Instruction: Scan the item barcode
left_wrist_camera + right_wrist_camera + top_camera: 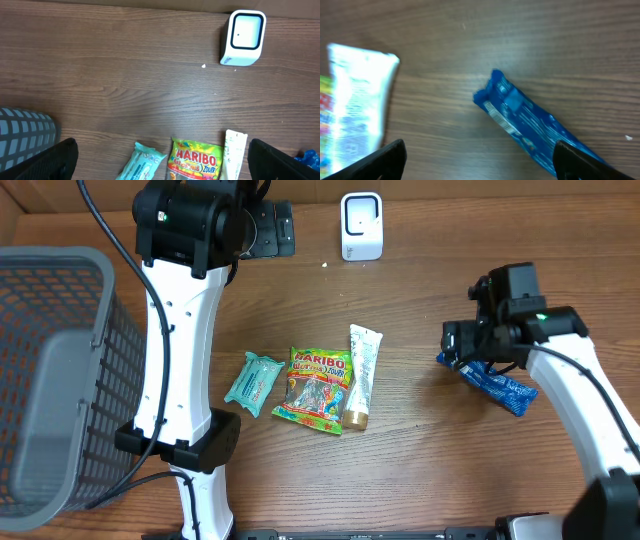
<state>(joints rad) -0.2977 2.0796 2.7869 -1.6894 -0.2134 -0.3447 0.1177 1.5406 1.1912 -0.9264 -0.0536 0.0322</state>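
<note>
Over the blue packet (525, 120), the right gripper (480, 155) stands with its jaws wide apart and grips nothing. The packet lies flat on the table (450, 460), a small white label on its upper side. Left of the packet lie a white tube (362, 370), a Haribo bag (316, 388) and a teal pouch (253, 380). Further back and left of the packet stands the white scanner (361, 225), and beyond it the left gripper (162, 150) hangs wide open, empty.

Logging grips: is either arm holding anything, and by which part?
Nothing is held: left gripper and right gripper have open jaws; blue packet lies on the table.
</note>
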